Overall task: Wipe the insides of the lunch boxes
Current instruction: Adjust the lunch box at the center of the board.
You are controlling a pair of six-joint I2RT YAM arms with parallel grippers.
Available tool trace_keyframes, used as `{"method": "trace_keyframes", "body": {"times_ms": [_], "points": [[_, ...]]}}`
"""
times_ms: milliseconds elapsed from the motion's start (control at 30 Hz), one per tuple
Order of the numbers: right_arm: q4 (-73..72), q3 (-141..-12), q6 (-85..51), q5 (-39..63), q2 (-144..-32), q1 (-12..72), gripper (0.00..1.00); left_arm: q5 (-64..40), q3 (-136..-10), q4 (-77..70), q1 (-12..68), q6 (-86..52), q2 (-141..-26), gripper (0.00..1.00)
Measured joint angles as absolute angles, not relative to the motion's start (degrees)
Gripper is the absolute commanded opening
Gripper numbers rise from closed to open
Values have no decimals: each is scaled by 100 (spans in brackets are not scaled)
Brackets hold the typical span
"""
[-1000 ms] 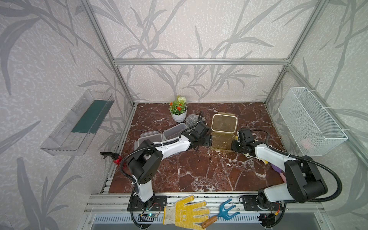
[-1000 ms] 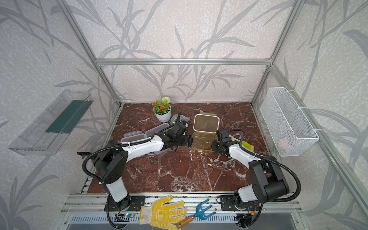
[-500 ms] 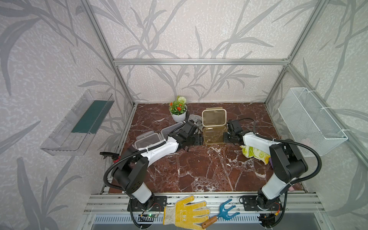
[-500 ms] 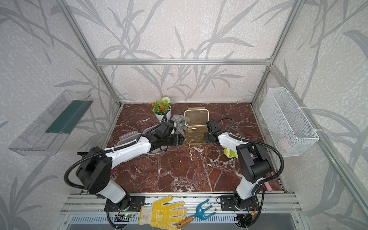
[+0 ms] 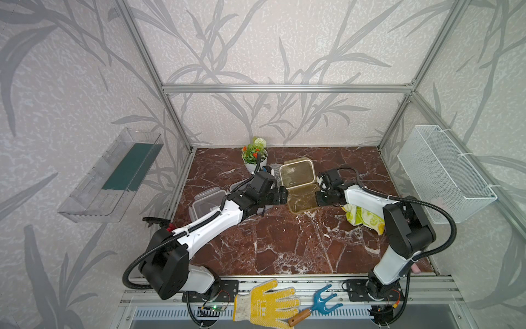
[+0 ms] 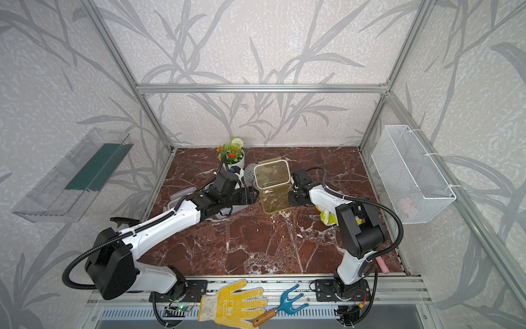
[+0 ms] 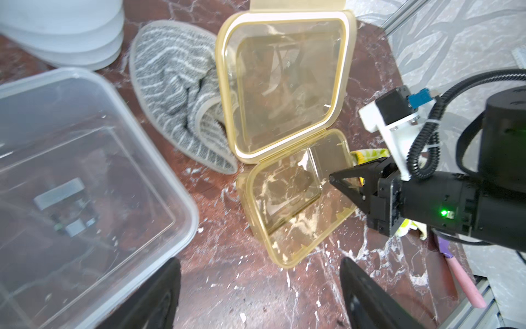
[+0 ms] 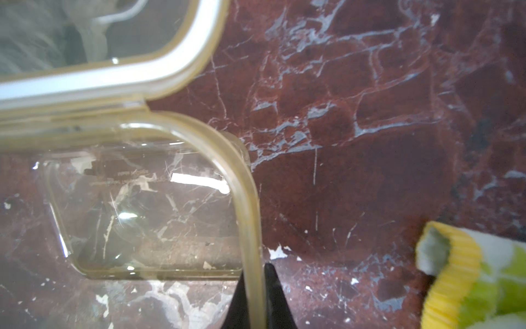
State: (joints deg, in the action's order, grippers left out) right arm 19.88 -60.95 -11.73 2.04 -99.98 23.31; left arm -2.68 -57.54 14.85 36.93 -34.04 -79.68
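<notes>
Two lunch boxes sit toward the back of the red marble counter (image 5: 284,245). Nearest the left edge lies the clear greyish rounded-rectangular plastic lunch box (image 7: 71,182), partly hidden under the left arm in both top views; its walls look thin and would likely flex and slide on the polished stone if pushed. Just beside the other box, the left gripper (image 7: 259,287) hangs in the air with its jaws spread wide, grasping nothing. A grey striped terry cloth (image 7: 176,94) lies crumpled behind, touching the raised lid of the second box and near the white flower pot (image 5: 254,162) at the back edge. That second box, the smaller translucent amber-brown plastic lunch box (image 5: 302,196), stands open near the middle of the back half, its hinged lid (image 7: 284,82) tilted up. It looks light, stiff at the rim and slick, so it would probably skate unless pinned. The right gripper (image 8: 254,287) has its jaws clenched on the box's right-hand wall, one inside, one outside, which seems the firmest hold. Further right, near the right edge, a yellow and green patterned cloth (image 5: 363,218) lies under that arm, untouched.
</notes>
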Motion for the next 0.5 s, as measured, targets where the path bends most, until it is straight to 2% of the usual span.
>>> {"method": "trace_keyframes", "body": {"times_ms": [233, 367, 500], "points": [[1959, -6095, -1092, 309, -10005, 2405, 5, 172, -5555, 1728, 3662, -3299, -7605, 98], [1964, -6095, -1076, 307, -10007, 2405, 5, 211, -5653, 1787, 3629, -3260, -7778, 97], [1970, -6090, -1068, 307, -10005, 2408, 5, -1, -6263, 1820, 3564, -3162, -8484, 90]]}}
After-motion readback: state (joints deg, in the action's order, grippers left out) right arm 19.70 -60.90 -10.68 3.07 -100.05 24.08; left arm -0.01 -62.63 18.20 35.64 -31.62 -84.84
